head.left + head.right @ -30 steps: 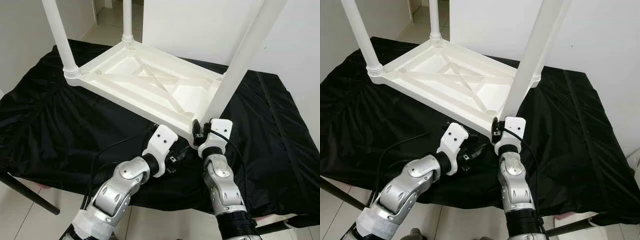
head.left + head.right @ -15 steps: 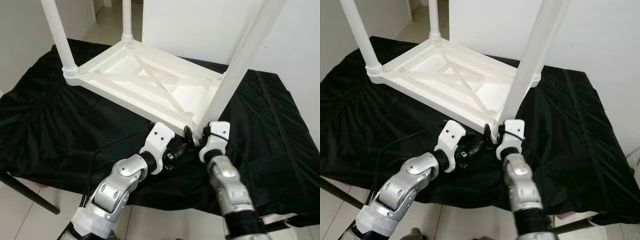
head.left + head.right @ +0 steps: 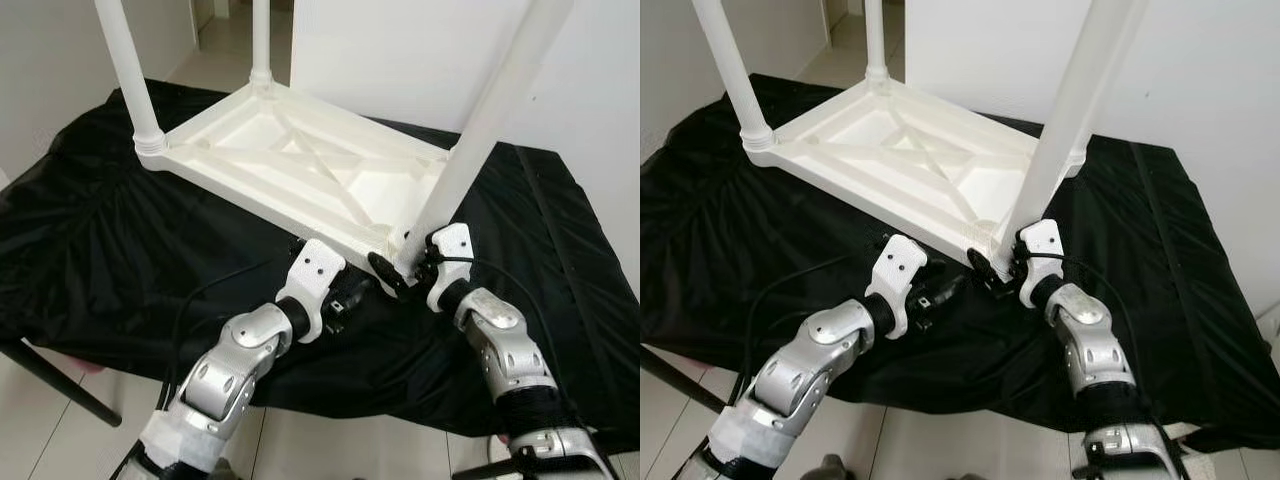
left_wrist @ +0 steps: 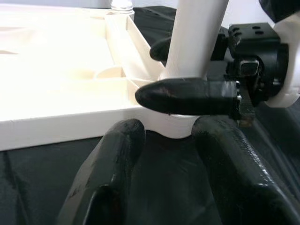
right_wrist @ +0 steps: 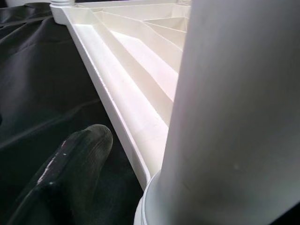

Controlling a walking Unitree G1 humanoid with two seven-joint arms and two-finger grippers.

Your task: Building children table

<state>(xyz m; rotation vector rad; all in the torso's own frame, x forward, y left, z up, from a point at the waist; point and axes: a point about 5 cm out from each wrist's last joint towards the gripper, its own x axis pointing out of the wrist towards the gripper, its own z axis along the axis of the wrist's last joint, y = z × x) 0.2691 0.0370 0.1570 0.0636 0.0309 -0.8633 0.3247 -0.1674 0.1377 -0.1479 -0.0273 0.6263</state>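
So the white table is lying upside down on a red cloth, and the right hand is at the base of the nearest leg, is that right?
Not quite: the cloth is black, not red, as the left eye view shows. The rest stands: the white table lies upside down on it, and the right hand is at the base of the nearest leg.

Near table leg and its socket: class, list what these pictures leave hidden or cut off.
- Near leg: top cut off by the eye views' upper edge.
- Its seating in the socket: right gripper covers the joint in the eye views.
- Tabletop face: lies down on the black cloth.
- Left gripper: open, below the corner.
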